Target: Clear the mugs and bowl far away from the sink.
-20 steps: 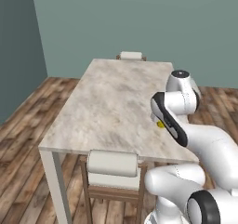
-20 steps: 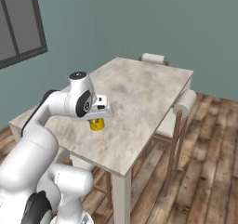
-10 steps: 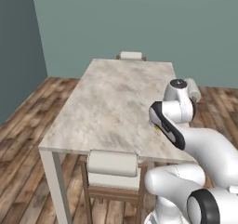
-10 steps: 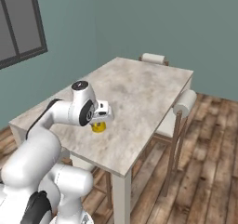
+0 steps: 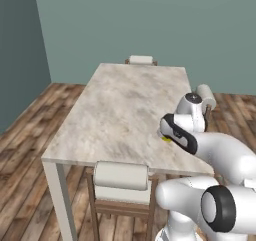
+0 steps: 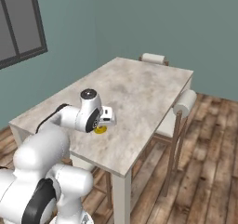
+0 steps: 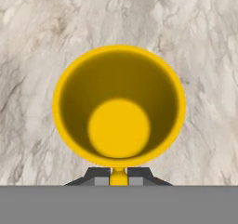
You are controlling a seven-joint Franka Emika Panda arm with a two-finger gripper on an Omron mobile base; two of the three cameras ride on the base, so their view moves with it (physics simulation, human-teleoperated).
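My gripper (image 7: 119, 175) is shut on the yellow mug (image 7: 118, 107), its dark fingertips (image 7: 97, 175) pinching the mug's handle at the bottom of the hand view. I look straight down into the upright mug, with the marble table top (image 7: 37, 28) close beneath it. In the right base view the yellow mug (image 6: 99, 129) sits low under the hand, near the table's near right edge. A sliver of the yellow mug (image 5: 166, 138) peeks out beside the forearm in the left base view. The pale mug, the bowl and the sink are out of view.
The long marble table (image 5: 120, 105) stretches away from me. One padded chair (image 5: 121, 177) is tucked in at its near end, another chair (image 5: 141, 60) at the far end, and a third chair (image 6: 185, 102) on the right side. Wood floor surrounds it.
The arm has folded down and the hand has sunk with the yellow mug towards the table top. The table and chairs have not moved.
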